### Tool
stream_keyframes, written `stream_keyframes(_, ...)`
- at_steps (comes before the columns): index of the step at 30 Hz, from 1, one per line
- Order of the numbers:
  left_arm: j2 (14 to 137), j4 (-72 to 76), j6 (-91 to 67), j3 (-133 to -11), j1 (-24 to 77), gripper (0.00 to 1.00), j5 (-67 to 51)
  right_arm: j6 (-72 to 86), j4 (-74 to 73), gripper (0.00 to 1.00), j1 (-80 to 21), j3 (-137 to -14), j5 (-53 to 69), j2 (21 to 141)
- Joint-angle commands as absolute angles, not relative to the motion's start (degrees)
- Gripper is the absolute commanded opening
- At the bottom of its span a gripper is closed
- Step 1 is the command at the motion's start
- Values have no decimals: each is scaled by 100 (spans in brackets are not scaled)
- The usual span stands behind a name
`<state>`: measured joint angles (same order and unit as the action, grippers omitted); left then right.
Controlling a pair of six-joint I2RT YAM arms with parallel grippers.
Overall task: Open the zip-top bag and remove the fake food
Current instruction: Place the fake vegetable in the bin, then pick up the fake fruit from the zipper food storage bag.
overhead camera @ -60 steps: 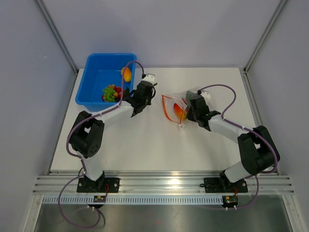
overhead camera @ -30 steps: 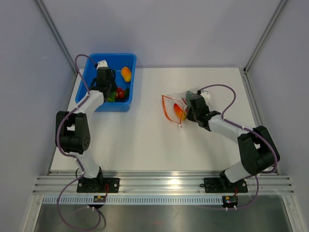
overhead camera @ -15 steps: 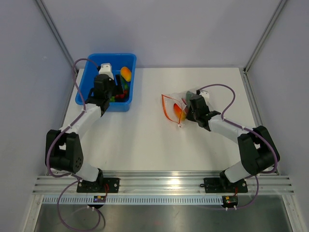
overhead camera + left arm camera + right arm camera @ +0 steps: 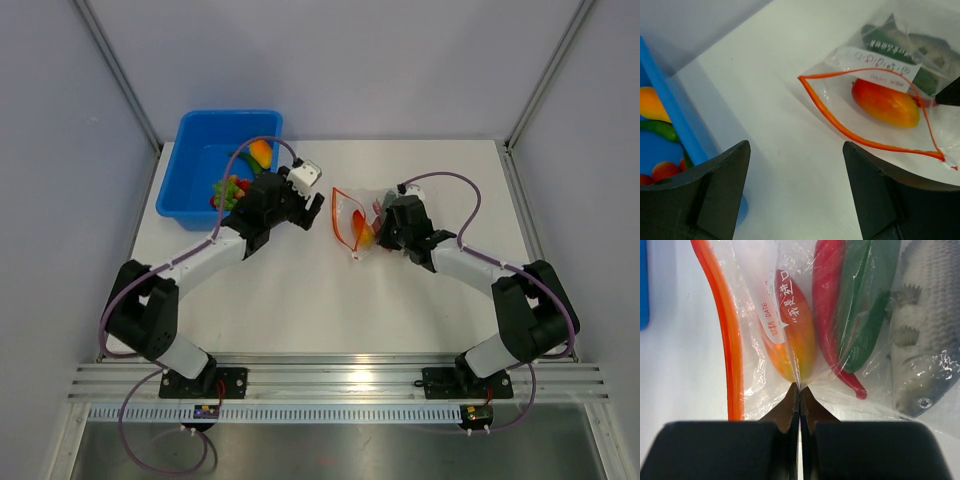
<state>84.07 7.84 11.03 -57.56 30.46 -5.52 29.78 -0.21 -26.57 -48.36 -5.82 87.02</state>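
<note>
Clear crinkly plastic is the thing to watch. The zip-top bag (image 4: 350, 215) lies flat near the middle of the bench (image 4: 300, 300), and its mouth is open. Some fake food (image 4: 232, 190) sits in the blue tub (image 4: 172, 180) at the 10 o'clock corner, so I think the job is partway done. Four pieces are in the bag: an orange-yellow piece (image 4: 885, 102), a red piece (image 4: 827, 300), a green piece (image 4: 865, 300) and a grey fish (image 4: 925, 330).

The right pincer (image 4: 799, 390) is squeezed together on a fold of the bag's plastic, on the bag's 3 o'clock side. It seems to be pinning the bag in place. The left pincer (image 4: 795, 150) has its two fingers wide apart with nothing between them. It hangs just beside the bag at 9 o'clock and looks into the mouth.

I think the step in hand is reaching in for the next piece. The left pincer needs to slip through the mouth without pushing the orange zip strip (image 4: 840, 129) shut. Then it can close on the orange-yellow piece, which is nearest the opening. The right pincer must grip hard so the bag does not slide.

The mouth points to 9 o'clock and the closed end to 3 o'clock. From above, the zip strip runs about from 11 to 5. The bag is too crumpled to tell its long way for sure. The long pieces inside lie roughly the same way as the zip strip.
</note>
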Motion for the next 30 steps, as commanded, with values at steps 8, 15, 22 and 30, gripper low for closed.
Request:
stream_keyframes(8, 10291, 387, 1468, -6978, 3146, 74, -1010, 2813, 492, 0, -2751, -4500, -431, 8104)
stream_keyframes(15, 10749, 343, 1249, -7216, 3401, 74, -1011, 2795, 483, 4, -2751, -4544, -369, 8209)
stream_keyframes(22, 10512, 431, 879, -7093, 3410, 75, -763, 2769, 457, 5, -2751, -4570, -396, 8244)
stream_keyframes(30, 11188, -158, 168, -7892, 3472, 76, -1212, 2812, 475, 8, -2751, -4597, -492, 8262)
